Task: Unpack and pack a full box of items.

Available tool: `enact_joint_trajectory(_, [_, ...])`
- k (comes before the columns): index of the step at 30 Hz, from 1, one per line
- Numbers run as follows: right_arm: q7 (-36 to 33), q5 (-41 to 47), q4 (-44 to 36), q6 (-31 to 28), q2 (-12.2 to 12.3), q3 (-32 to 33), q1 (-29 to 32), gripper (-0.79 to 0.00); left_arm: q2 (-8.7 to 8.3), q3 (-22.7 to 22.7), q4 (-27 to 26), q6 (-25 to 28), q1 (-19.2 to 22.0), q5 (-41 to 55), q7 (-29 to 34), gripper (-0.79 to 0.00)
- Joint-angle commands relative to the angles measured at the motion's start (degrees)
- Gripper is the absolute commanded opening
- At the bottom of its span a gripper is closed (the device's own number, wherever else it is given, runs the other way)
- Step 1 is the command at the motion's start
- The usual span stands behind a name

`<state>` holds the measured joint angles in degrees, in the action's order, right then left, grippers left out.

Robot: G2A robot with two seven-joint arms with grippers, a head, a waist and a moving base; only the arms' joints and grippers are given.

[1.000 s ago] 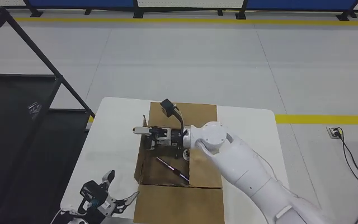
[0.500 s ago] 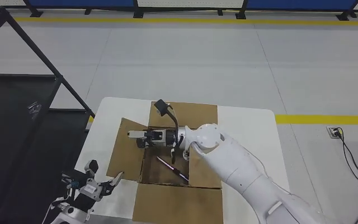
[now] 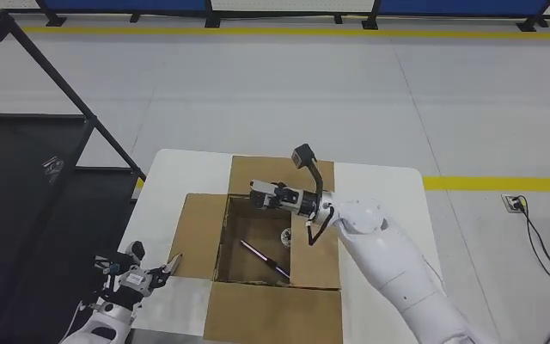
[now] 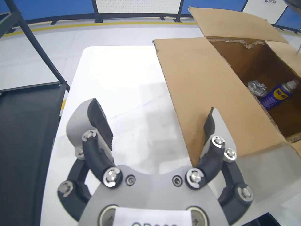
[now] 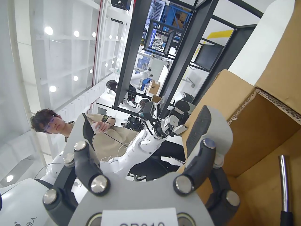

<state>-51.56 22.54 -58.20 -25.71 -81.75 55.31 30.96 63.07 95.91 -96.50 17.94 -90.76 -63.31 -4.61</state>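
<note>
An open cardboard box [image 3: 198, 236] stands mid-table with its flaps spread outward. On its floor lie a thin dark rod-like tool [image 3: 264, 261] and a small silvery item [image 3: 288, 238]. The left wrist view looks into the box [image 4: 200, 71] and shows a blue spray can [image 4: 277, 94] beside a crumpled silvery item [image 4: 257, 88]. My right gripper [image 3: 255, 191] hovers open over the box's far edge with nothing in it; its wrist view [image 5: 143, 128] shows the box wall [image 5: 258, 118] and a metal rod [image 5: 283, 182]. My left gripper [image 3: 159, 258] [image 4: 154, 121] is open over the table by the left flap.
The white table [image 3: 163, 198] has bare room left of the box. A black metal rack [image 3: 51, 215] stands off the table's left side. The near flap [image 3: 275, 314] covers the table's front edge.
The box's left flap went from upright to folded out flat. My right gripper pushed left with it, then drew back right over the far edge. My left gripper shifted left.
</note>
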Motion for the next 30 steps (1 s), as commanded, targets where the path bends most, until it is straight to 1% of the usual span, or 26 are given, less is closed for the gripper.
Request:
enact_joint_trajectory(1, [-0.4,-0.3,-2.9,0.7,0.8,2.0,2.0,0.0,0.05,-0.4,0.7,-0.1,0.7,-0.4,0.1,0.0])
enact_joint_trajectory(5, [-1.1,-1.3,-7.7,1.9,2.1,5.4,5.5,0.0,0.11,-0.5,0.3,-0.4,0.8,-1.0,-0.5,0.0])
enact_joint_trajectory(8, [-1.5,-1.8,-10.5,2.4,2.9,7.6,7.7,0.0,0.06,1.1,-2.6,-0.2,-1.1,-0.9,-2.2,0.0])
enact_joint_trajectory(11, [-1.5,-2.6,-12.8,2.6,3.6,9.6,9.4,0.0,-0.02,3.4,-7.8,-0.3,-3.9,-1.7,-3.6,0.0])
enact_joint_trajectory(15, [-1.1,-4.2,-15.4,2.9,4.5,12.4,11.5,0.0,-0.06,6.0,-16.8,0.0,-8.6,-4.1,-5.5,0.0])
enact_joint_trajectory(18, [-0.8,-5.1,-17.9,2.8,5.2,14.9,13.6,0.0,-0.12,7.3,-22.7,2.6,-11.4,-4.8,-6.0,0.0])
enact_joint_trajectory(21, [-0.4,-5.9,-20.6,2.7,6.1,17.9,16.4,0.0,-0.2,7.4,-27.8,5.5,-12.6,-4.7,-4.7,0.0])
enact_joint_trajectory(24, [0.0,-6.0,-23.3,2.4,6.9,21.2,20.0,0.0,-0.34,5.4,-31.6,8.0,-11.8,-6.0,-1.4,0.0])
enact_joint_trajectory(26, [0.6,-5.8,-25.0,1.9,7.4,23.6,22.6,0.0,-0.39,2.8,-32.9,8.6,-10.1,-6.9,1.8,0.0])
enact_joint_trajectory(28, [1.3,-5.6,-26.6,1.5,7.9,25.9,25.4,0.0,-0.44,-1.0,-33.1,9.5,-7.3,-8.2,5.9,0.0])
enact_joint_trajectory(30, [2.1,-5.2,-28.0,0.9,8.3,28.1,28.1,0.0,-0.35,-5.7,-31.2,10.4,-3.3,-6.9,10.5,0.0])
